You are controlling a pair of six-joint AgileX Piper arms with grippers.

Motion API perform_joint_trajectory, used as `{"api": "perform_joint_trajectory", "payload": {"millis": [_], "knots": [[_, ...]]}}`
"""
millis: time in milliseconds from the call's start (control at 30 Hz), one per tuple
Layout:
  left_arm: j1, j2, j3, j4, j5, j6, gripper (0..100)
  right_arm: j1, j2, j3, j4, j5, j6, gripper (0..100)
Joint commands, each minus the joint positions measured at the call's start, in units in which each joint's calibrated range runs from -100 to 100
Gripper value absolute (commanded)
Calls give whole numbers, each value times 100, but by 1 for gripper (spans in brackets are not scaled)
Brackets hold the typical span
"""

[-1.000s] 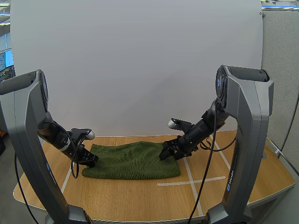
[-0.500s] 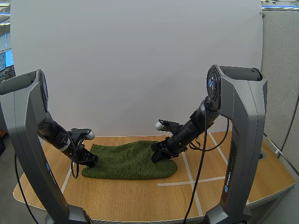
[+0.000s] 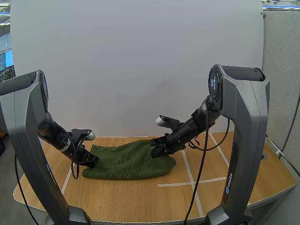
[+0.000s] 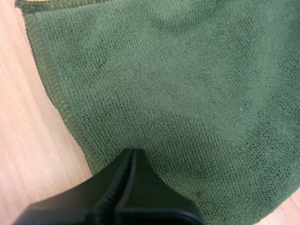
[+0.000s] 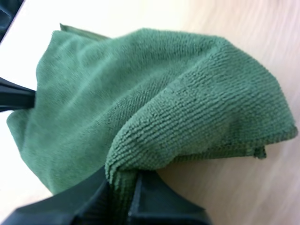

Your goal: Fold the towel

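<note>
A dark green towel point(image 3: 126, 161) lies spread on the wooden table point(image 3: 140, 201). My left gripper point(image 3: 89, 161) is shut, its fingers together as one wedge point(image 4: 132, 157) with the tip resting on the towel point(image 4: 187, 93) at its left hem. My right gripper point(image 3: 157, 151) is shut on the towel's right edge and holds it raised a little off the table. In the right wrist view a fold of towel point(image 5: 164, 103) is pinched between the near fingers of that gripper point(image 5: 123, 183), and the cloth humps up beyond them. The left gripper's tip point(image 5: 14, 98) shows at the towel's far end.
White tape lines point(image 3: 192, 180) cross the table to the right of the towel. The two grey arm columns point(image 3: 246, 140) stand at the table's left and right front. Bare wood lies in front of the towel and on the right side.
My right gripper has closed on the towel's right edge, shifted left and lifted it, so that end now bunches up. The left gripper has stayed still.
</note>
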Motion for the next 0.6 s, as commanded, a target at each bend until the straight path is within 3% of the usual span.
{"api": "perform_joint_trajectory", "payload": {"millis": [0, 367, 567], "knots": [[-2, 104, 24, 63, -240, 24, 0, 99, -177, -7, 145, 168, -93, 0], [-2, 104, 24, 19, -240, 24, 0, 618, -559, -7, 280, 26, -93, 0], [-2, 104, 24, 19, -240, 24, 0, 651, -863, -7, 68, -383, -93, 0]]}}
